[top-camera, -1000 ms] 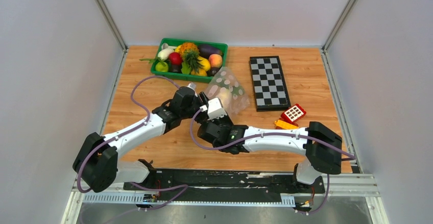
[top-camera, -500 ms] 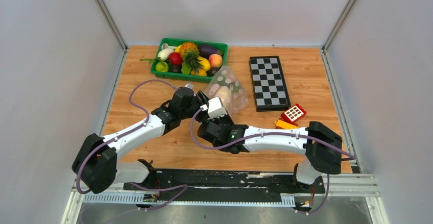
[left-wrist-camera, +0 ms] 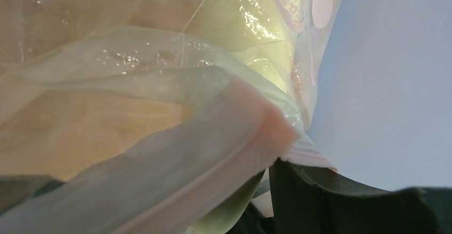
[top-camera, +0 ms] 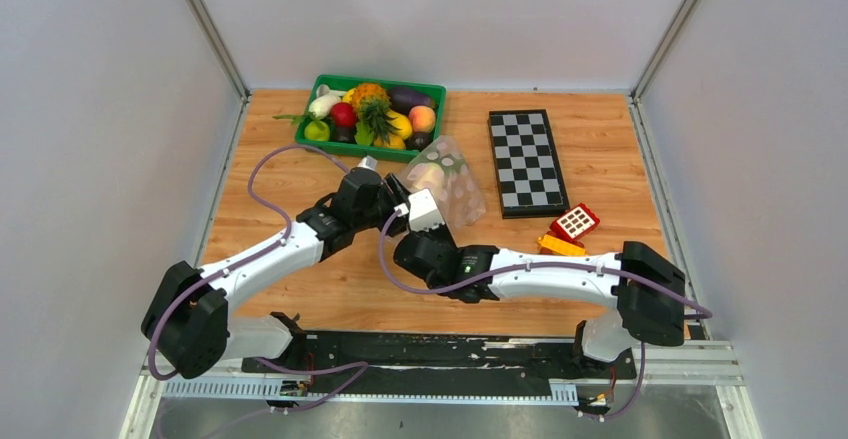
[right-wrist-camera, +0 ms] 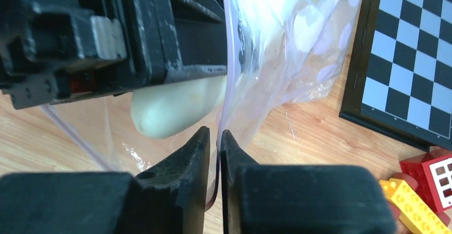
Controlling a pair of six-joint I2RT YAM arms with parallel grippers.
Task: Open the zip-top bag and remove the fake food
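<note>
Bag hanging over mid surface, just near of the green basket. Right end effector almost together round its thin edge; cannot tell if gripping. Left end effector: gripping something. Could slip free and flop down with a loose pinch, white food stuck inside.

White arms, black joints, purple cables

Dotted zip-top bag crumpled, pale fake food inside.

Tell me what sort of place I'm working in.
Probably a lab test booth: plain grey walls close round a wooden table, and the props are a green tray of toy food and a chessboard.
</note>
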